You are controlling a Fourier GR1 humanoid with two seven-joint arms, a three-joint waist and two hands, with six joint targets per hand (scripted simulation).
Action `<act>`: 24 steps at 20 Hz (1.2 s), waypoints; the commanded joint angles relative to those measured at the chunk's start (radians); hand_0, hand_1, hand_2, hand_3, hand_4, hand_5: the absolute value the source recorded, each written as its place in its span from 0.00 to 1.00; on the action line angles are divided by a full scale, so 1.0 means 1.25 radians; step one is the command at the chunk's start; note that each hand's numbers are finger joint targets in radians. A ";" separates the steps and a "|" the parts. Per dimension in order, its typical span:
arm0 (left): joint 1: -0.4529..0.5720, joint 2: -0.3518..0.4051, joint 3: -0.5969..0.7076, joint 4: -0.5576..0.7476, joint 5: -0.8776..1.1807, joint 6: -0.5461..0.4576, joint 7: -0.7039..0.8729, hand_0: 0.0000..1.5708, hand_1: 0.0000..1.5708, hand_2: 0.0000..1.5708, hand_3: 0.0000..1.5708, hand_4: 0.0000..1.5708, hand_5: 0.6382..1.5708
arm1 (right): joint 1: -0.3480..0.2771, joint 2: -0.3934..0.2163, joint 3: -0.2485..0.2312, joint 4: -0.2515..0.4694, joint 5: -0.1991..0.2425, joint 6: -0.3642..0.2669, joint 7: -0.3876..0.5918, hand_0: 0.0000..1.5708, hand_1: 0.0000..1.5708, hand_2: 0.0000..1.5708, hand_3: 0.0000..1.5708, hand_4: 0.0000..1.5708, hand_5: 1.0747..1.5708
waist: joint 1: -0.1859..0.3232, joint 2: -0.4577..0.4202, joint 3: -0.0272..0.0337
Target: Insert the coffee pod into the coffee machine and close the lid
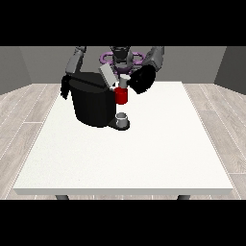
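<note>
We see the coffee machine (93,103), a black rounded body, standing upright on the table's far half. Its grey lid (107,75) is raised and tilted above the machine's top. The coffee pod (124,80), small and pale, sits just beside the lid, above the machine's red front section (121,96). Below the machine's spout stands a grey cup (122,118).

Grey upper arms, black robot hand (142,79) at view's right, purple rings on torso (120,58)
</note>
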 commanded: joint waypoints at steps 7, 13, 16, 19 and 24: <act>-0.029 0.069 -0.011 0.048 -0.031 -0.004 -0.028 0.91 0.91 0.95 0.90 0.43 1.00 | -0.028 -0.022 0.003 0.002 -0.003 0.029 0.022 0.00 0.00 0.00 0.00 0.13 1.00 | -0.043 0.040 -0.0003; -0.081 0.031 -0.018 0.027 -0.022 0.006 0.004 0.92 0.92 0.93 0.87 0.41 1.00 | -0.116 -0.022 -0.035 0.083 -0.001 -0.017 -0.004 0.00 0.00 0.00 0.00 0.17 1.00 | -0.002 0.076 0.0003; -0.073 0.054 0.001 0.044 -0.025 0.039 -0.013 0.89 0.89 0.92 0.87 0.38 1.00 | -0.089 -0.018 -0.013 0.055 0.003 0.008 -0.012 0.00 0.00 0.00 0.00 0.15 1.00 | -0.041 0.072 0.0000; -0.049 0.062 -0.025 0.038 -0.044 0.033 -0.056 0.91 0.91 0.92 0.89 0.39 1.00 | -0.089 -0.026 -0.022 0.072 -0.010 0.033 -0.025 0.00 0.00 0.00 0.00 0.18 1.00 | -0.024 0.080 0.0001; -0.014 -0.001 0.006 0.023 0.015 0.043 -0.087 0.00 0.00 0.22 0.23 0.00 1.00 | -0.061 -0.028 -0.041 0.110 -0.024 0.038 -0.027 0.00 0.00 0.00 0.00 0.22 1.00 | 0.009 0.041 -0.0002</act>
